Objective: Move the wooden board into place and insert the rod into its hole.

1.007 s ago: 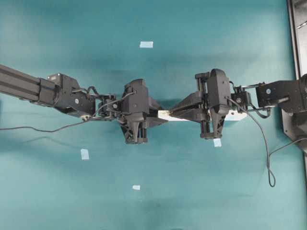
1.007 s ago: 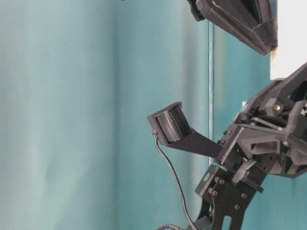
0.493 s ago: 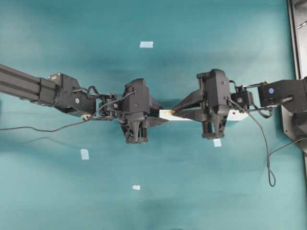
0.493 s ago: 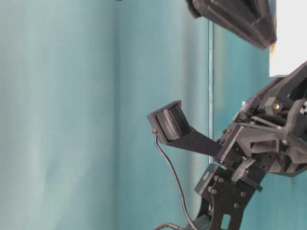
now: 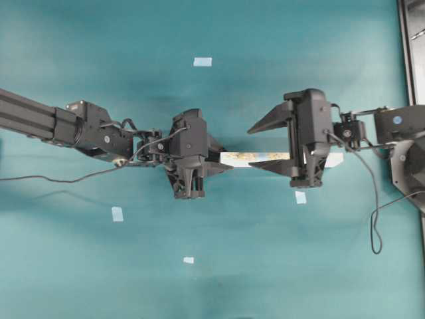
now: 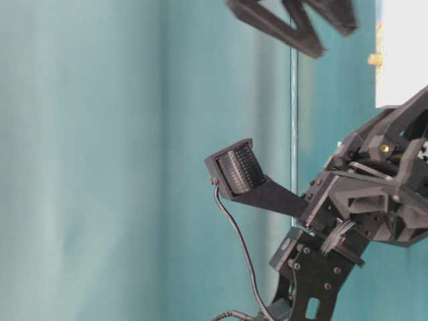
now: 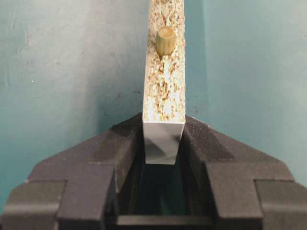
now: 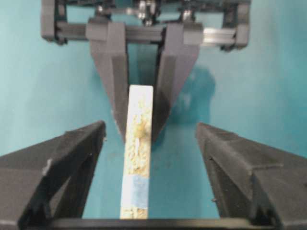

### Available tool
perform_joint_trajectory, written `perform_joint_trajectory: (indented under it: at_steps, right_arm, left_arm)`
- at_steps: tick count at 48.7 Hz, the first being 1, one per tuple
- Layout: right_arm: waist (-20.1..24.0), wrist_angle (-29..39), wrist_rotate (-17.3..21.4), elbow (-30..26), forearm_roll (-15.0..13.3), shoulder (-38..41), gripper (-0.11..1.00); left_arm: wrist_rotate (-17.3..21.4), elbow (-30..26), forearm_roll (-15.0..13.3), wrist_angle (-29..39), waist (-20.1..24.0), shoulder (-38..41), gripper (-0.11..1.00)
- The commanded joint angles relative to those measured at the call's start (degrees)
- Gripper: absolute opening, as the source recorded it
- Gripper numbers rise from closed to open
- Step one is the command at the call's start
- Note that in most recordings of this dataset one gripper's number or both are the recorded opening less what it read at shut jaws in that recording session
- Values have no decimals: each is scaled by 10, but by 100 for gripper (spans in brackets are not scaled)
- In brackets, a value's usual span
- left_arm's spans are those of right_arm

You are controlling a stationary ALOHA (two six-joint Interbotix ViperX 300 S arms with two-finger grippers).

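- My left claw (image 7: 163,143) grips the wooden board (image 7: 164,81) by one end, on edge over the table (image 5: 265,266); the rod (image 7: 165,40) stands in its speckled edge.
- My right claw (image 8: 148,143) is spread wide, clear of both.
- I should lift it straight off, keeping the board steady.
- The hole is hidden under the rod; seating depth unclear.

Wooden board (image 5: 265,159) lies between left gripper (image 5: 222,160) and right gripper (image 5: 260,147). Rod (image 7: 165,40) stands on board's upturned edge, just beyond left gripper.
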Motion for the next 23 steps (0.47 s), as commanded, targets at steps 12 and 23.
perform_joint_trajectory:
  at_steps: [12,23]
  right_arm:
    - [0,26,1,-1,-1,-68,87]
    - [0,26,1,6,-1,-76,87]
  left_arm:
    - [0,3,-1,11,14,-9,23]
    - [-1,1,-1,18,14,-11,35]
